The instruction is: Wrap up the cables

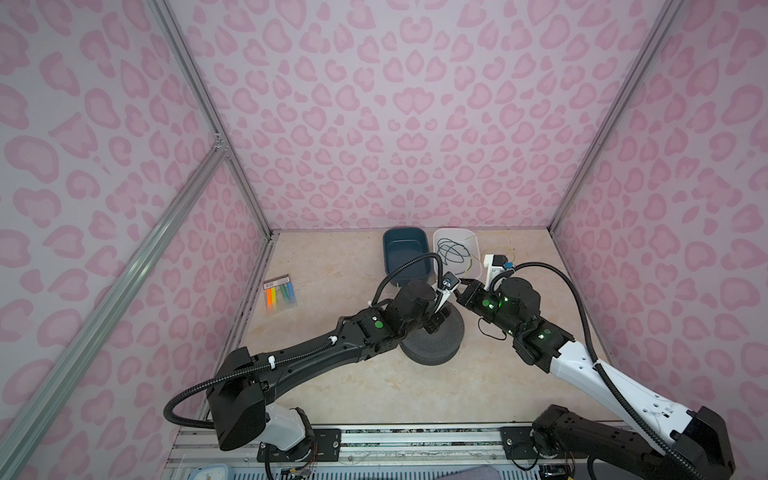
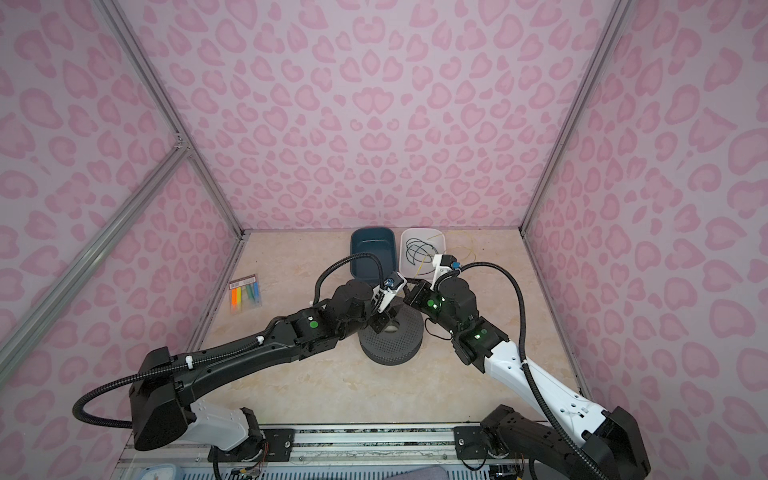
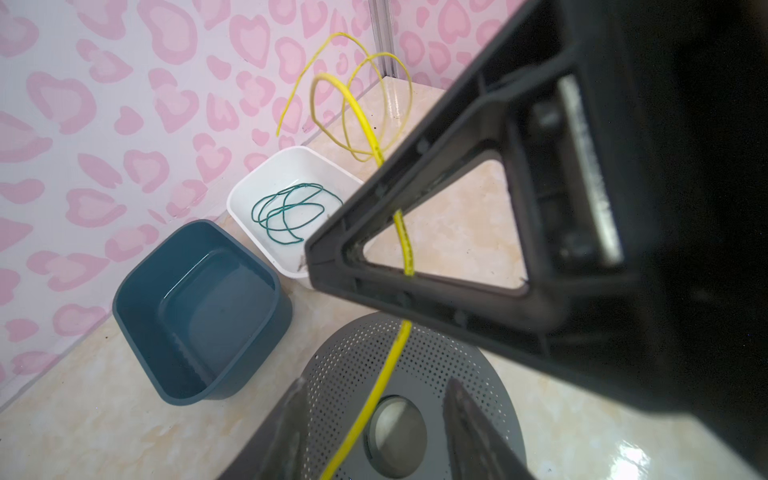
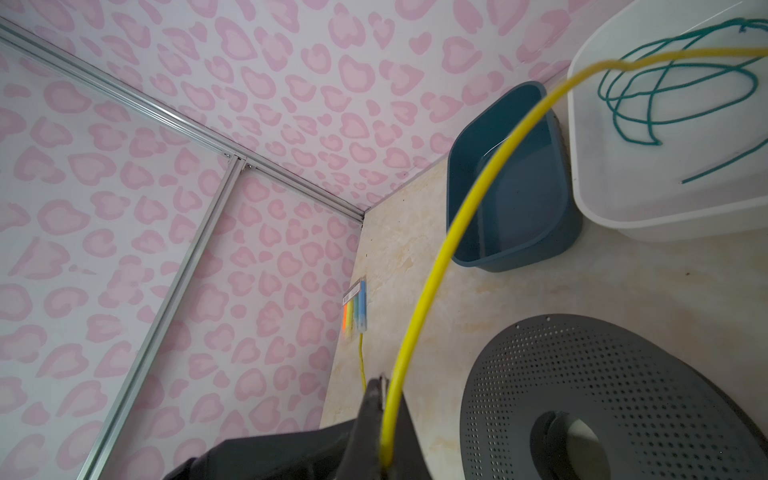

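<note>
two grippers meet just above the grey perforated disc (image 4: 582, 374), nearly touching each other. the right gripper (image 4: 388, 424) is clenched on the yellow wire (image 4: 419, 307), which leaves its fingers (image 4: 365, 415) in a long springy arc. the left gripper (image 3: 374, 415) stands part-open. its fingers (image 3: 286, 428) sit either side of the same wire and, as far as the left wrist view shows, do not press it. below both sets of fingertips lies the disc with its centre hole. beyond the right fingers the loose length rises in free loops near the white bin (image 3: 266, 183), where a green cord (image 3: 286, 216) lies coiled. the blue bin (image 3: 137, 316) sits beside it, further from the fingers.

several things could go wrong from here, by judgement:
- the wire is very thin and stiff enough to spring, so the left fingers may shut on air if it swings out from between them.
- the right pinch holds only a sliver of wire, and a pull along its length may drag it through the fingers.
- the free loops beyond the right fingers may catch the white bin's rim or hook the green cord, which would drag either along.
- the fingers are so close together that a small sideways move may knock one gripper into the other.
- the disc looks light, and a taut wire may slide or tip it under the fingertips.
</note>
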`<state>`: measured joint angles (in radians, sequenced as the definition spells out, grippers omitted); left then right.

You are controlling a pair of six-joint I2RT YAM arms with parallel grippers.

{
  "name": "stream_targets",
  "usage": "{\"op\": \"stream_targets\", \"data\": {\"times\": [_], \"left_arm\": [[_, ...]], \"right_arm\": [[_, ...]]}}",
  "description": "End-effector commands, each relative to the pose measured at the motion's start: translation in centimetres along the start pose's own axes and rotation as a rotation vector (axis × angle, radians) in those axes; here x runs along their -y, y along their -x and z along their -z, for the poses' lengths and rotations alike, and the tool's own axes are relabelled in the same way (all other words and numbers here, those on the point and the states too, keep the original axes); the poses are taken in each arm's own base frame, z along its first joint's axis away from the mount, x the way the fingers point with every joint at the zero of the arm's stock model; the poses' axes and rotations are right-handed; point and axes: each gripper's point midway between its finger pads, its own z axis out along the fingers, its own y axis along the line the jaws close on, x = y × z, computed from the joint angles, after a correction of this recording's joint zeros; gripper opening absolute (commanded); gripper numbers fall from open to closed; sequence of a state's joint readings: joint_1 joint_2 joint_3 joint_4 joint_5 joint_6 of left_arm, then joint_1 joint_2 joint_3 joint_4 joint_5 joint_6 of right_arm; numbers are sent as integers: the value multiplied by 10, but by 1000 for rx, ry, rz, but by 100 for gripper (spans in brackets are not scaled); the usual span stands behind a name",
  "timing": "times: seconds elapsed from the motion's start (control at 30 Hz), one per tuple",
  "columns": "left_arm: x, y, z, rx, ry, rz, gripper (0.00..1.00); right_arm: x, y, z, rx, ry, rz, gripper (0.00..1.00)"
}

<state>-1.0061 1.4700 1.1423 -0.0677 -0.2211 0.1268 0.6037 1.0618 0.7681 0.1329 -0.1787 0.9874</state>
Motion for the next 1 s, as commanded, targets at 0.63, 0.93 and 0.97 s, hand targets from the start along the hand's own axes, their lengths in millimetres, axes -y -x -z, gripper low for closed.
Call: {"op": "stream_targets", "data": {"times": [0.63, 0.93, 0.97], "left_arm": [[-16, -6, 15, 32, 30, 182, 4], [-3, 1, 38, 47, -96, 238, 4], [-3, 3, 42, 56, -103, 242, 4]], "right_arm": [[18, 40, 40, 19, -53, 28, 54], [76, 96, 84, 153, -266, 86, 51], [89, 98, 83, 150, -300, 73, 50]]}}
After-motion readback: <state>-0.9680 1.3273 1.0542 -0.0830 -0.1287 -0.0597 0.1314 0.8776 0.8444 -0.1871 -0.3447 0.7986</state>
